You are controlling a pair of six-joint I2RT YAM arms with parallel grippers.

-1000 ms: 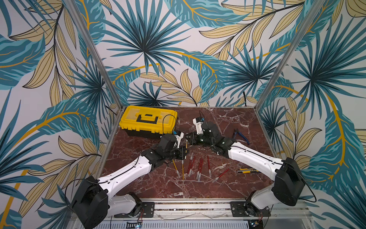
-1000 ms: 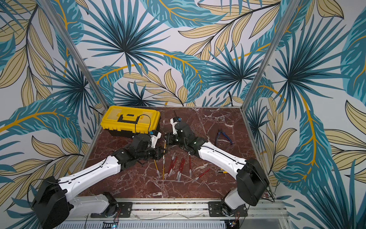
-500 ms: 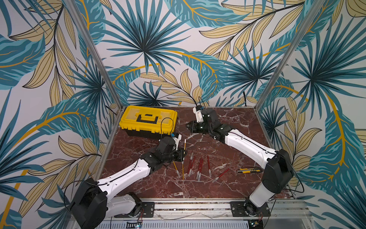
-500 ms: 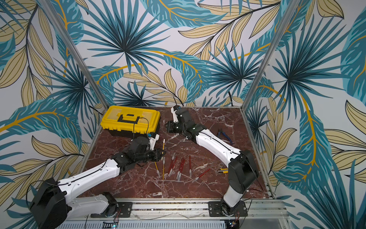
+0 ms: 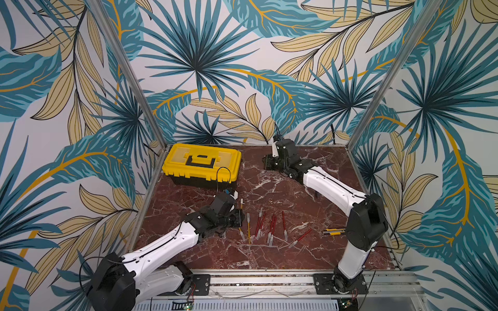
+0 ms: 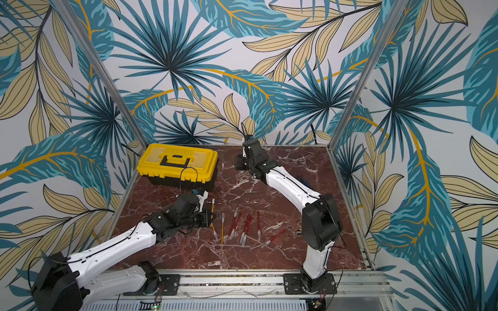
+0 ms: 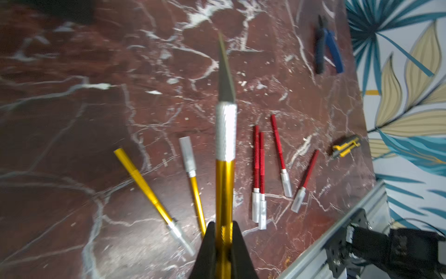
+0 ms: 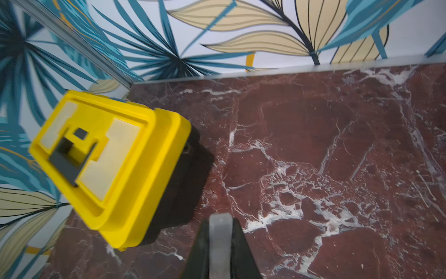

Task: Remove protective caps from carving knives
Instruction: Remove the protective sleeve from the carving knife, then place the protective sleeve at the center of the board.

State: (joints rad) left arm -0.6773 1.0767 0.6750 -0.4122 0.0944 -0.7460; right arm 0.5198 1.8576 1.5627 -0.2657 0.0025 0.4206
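Right pincer (image 8: 220, 225) swung rearward, its pinched cap (image 8: 220, 244) wrist-view only; left pincer (image 7: 224, 228) pinches knife (image 7: 225, 145).

Toolbox (image 5: 200, 161) back left on the table (image 5: 269, 194); carving knives (image 5: 283, 222) before it, utility knife (image 5: 334, 232) right of them.

Yellow knives (image 5: 248, 229) three, red knives (image 5: 272, 224) six, toolbox (image 5: 202, 161) one.

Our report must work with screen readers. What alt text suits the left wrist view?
The left pincer holds a yellow carving knife with its blade bare. On the marble table beyond lie two more yellow knives, four capped red knives, blue pliers and a utility knife.
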